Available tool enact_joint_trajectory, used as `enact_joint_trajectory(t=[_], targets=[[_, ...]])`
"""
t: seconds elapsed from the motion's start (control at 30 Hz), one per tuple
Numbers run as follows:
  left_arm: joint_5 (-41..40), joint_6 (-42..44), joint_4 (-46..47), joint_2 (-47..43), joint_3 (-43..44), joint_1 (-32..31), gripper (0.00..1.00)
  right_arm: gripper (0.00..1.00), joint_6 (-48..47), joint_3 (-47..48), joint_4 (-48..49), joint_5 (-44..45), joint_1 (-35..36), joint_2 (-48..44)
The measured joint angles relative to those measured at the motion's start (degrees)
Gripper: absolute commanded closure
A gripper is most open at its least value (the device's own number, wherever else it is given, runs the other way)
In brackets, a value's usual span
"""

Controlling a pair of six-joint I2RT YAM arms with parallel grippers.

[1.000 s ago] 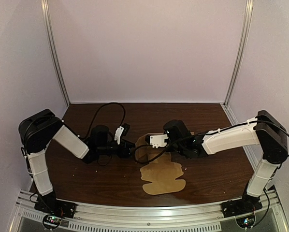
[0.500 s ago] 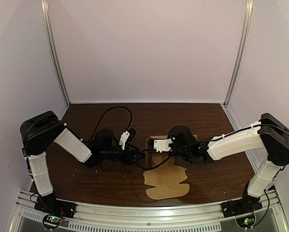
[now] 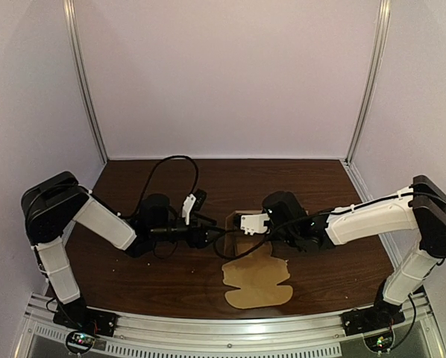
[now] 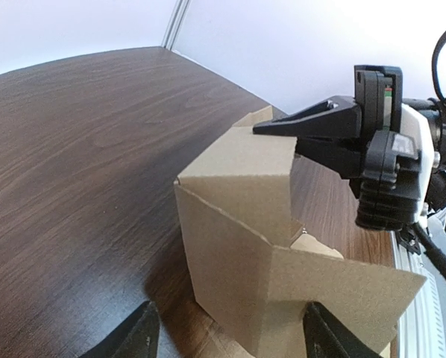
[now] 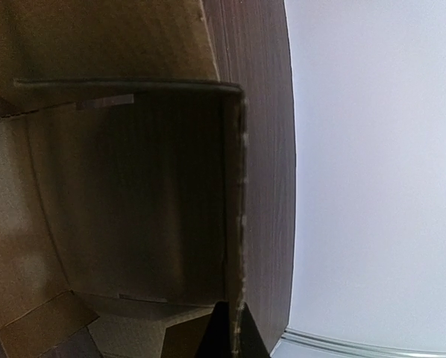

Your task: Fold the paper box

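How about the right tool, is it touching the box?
Touching. In the right wrist view, a wall of the box runs straight into the right tool, which pinches it from both sides with no gap.

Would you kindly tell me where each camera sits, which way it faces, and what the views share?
Top external: above and behind the arms, looking down at the table; left arm and right arm meet at the box.
Left wrist: low over the table, facing the box's outer corner; left fingers show at the bottom, spread wide.
Right wrist: looks into the box's open inside; right fingers pinch one wall.
Shared: all three show the box; the left wrist view also shows the right fingers.
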Motion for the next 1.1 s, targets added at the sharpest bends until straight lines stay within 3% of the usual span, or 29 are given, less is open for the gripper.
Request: enact_joint_trajectory(t=[0.47,0.93,1.1], targets=[[0.48,1.33,-7.63,1.01,5.29,-1.66,0.31,1.0,4.37,3.45,-6.67,-1.46,-0.07,0.0],[3.15,-2.23,-0.63,2.93,4.5,-3.43,0.3,1.0,5.55,4.55,-8.74,-1.97,-0.13,0.0],[0.59,-2.78,-4.74,3.34,7.23,-4.26,0.3,1.0,5.42,4.59,-8.76,-1.95,-0.15,0.0]])
